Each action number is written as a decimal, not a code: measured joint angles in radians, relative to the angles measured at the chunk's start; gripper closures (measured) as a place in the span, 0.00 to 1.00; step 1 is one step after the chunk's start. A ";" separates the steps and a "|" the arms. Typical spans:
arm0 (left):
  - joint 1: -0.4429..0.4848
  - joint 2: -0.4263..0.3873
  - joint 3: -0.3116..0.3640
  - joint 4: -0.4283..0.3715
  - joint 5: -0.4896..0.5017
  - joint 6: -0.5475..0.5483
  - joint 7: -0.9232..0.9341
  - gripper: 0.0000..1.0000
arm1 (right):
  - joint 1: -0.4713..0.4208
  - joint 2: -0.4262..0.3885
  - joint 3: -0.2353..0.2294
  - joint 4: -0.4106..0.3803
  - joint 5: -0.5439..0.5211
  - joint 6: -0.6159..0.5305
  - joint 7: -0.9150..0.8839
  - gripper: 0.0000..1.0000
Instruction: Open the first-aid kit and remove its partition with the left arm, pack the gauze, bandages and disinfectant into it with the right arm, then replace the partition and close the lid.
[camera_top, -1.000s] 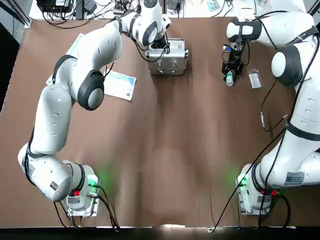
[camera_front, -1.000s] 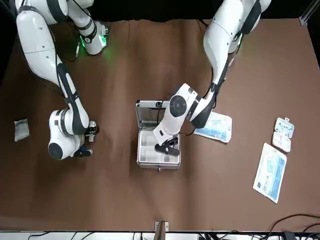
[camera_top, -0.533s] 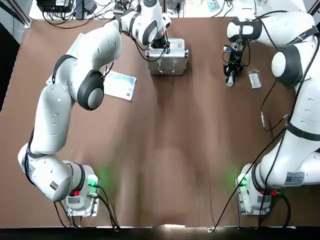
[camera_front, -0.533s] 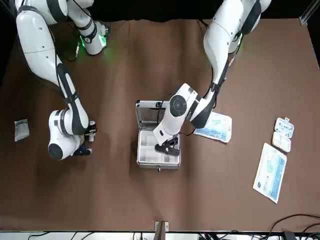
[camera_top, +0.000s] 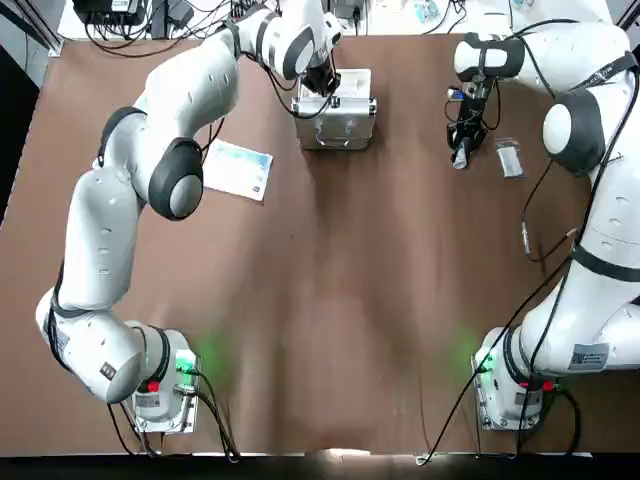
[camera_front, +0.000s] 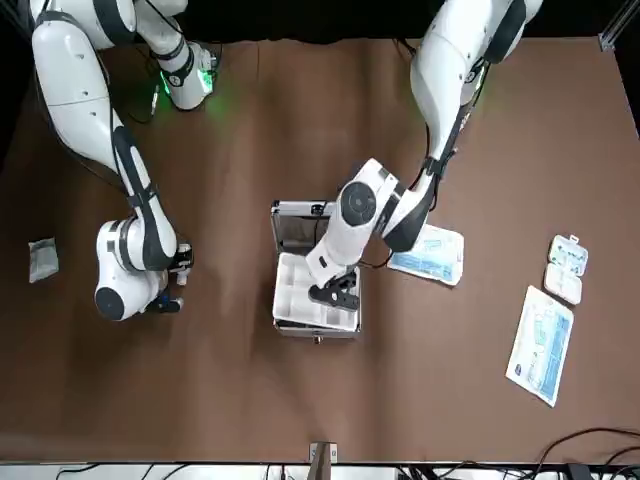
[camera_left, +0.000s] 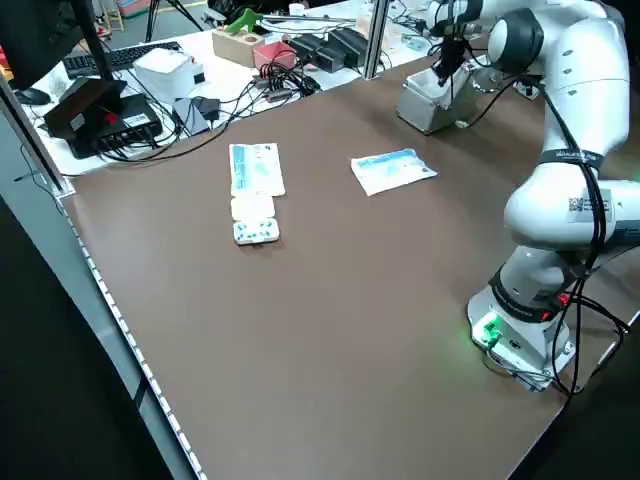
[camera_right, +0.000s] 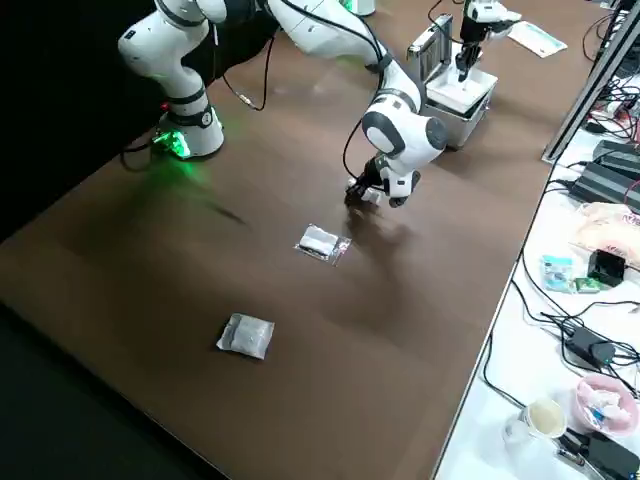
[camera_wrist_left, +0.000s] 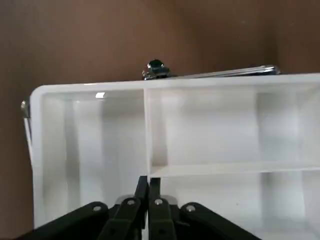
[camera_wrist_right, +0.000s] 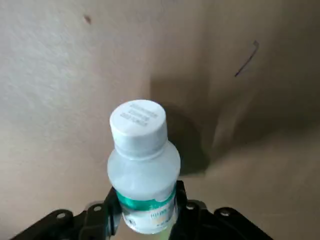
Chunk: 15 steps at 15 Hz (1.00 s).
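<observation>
The silver first-aid kit (camera_top: 335, 132) stands open at the table's far middle, its lid (camera_front: 300, 225) upright. My left gripper (camera_front: 335, 293) is shut on a divider wall of the partition (camera_front: 295, 300), a pale compartment tray held a little above the case and tilted. The left wrist view shows the partition (camera_wrist_left: 210, 125) with the gripper (camera_wrist_left: 148, 187) pinching its wall. At the far right, my right gripper (camera_top: 462, 150) is shut on the disinfectant (camera_wrist_right: 144, 170), a small white bottle with a teal label, just above the table. A clear packet (camera_top: 508, 158) lies beside it.
A blue-white printed packet (camera_top: 238, 170) lies left of the kit. A long white-blue pouch (camera_front: 540, 345) and a blister pack (camera_front: 566, 268) sit at the table's far left. A small gauze bag (camera_right: 245, 335) lies towards the right edge. Cables and boxes (camera_left: 100, 110) sit off the table.
My left gripper has risen with the partition, which now stands lifted and tilted out of the case. The right gripper with the bottle has barely shifted.
</observation>
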<state>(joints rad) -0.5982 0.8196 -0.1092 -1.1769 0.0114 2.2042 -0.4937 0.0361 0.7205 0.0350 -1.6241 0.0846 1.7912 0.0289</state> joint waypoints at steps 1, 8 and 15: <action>0.000 -0.016 0.000 0.000 0.000 -0.005 0.000 0.96 | 0.001 0.000 0.000 0.010 0.000 0.000 0.000 0.55; 0.024 -0.086 0.007 0.006 0.001 -0.004 0.000 0.96 | 0.017 -0.006 0.028 0.111 0.092 0.001 0.043 0.55; 0.117 -0.169 0.009 0.007 0.001 -0.068 0.001 0.96 | 0.093 -0.009 0.044 0.277 0.325 0.001 0.197 0.55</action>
<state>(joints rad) -0.4808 0.6505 -0.1005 -1.1702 0.0120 2.1360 -0.4931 0.1287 0.7111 0.0787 -1.3473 0.4092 1.7917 0.2261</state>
